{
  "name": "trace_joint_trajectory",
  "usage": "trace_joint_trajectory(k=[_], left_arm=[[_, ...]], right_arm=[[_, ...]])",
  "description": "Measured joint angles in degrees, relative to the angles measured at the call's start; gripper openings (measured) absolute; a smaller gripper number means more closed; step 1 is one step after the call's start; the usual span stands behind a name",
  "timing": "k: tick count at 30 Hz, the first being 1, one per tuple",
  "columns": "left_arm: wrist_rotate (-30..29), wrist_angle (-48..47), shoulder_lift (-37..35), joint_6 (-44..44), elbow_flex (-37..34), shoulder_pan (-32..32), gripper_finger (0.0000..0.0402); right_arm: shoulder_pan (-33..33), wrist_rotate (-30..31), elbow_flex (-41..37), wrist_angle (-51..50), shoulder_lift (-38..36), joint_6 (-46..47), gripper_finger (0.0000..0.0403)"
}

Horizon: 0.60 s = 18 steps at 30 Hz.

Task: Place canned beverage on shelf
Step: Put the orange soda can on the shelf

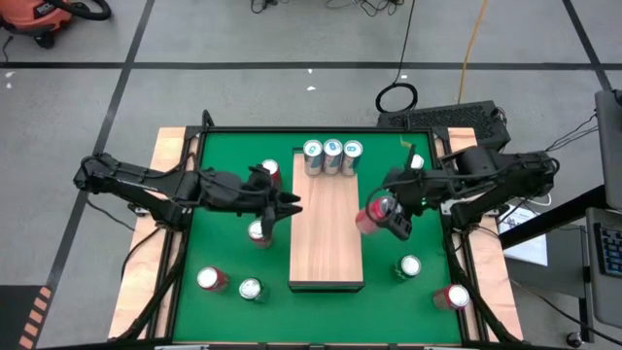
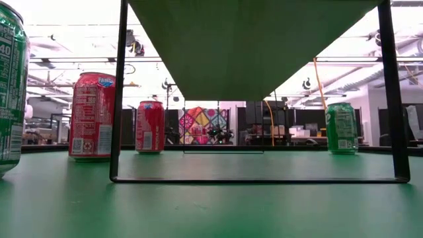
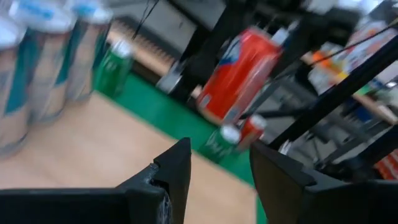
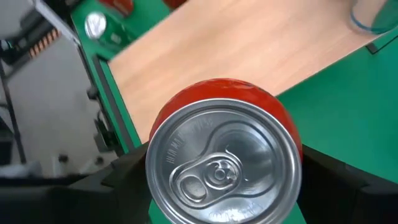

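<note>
The right jaws (image 1: 381, 216) grasp a red can (image 1: 372, 218), held tilted just at the right edge of the shelf (image 1: 327, 228). Better to bring it upright over bare wood, clear of the three cans (image 1: 331, 156), then lower. The left jaws (image 1: 289, 206) stand released beside the shelf.

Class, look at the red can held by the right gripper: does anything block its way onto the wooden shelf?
Nothing visible does. The red can in the right gripper hangs at the shelf edge; three cans occupy only its far end.
</note>
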Motion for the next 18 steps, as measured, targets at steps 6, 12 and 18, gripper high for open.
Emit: trace_joint_trajectory(k=[6,12,18], left_arm=[[-0.88,6.12,0.13,1.78,0.0,-0.01,0.0164],[-2.77,12.33,1.98,4.61,0.07,-0.32,0.0164],[-4.44,16.47,5.09,8.17,0.02,-0.36,0.0174]], right_arm=[[-0.86,0.16,0.2,1.0,0.04,6.35,0.0295],[-2.25,0.23,0.2,5.18,0.33,11.0,0.0295],[-3.46,2.15,0.2,9.42,1.14,12.55,0.0295]])
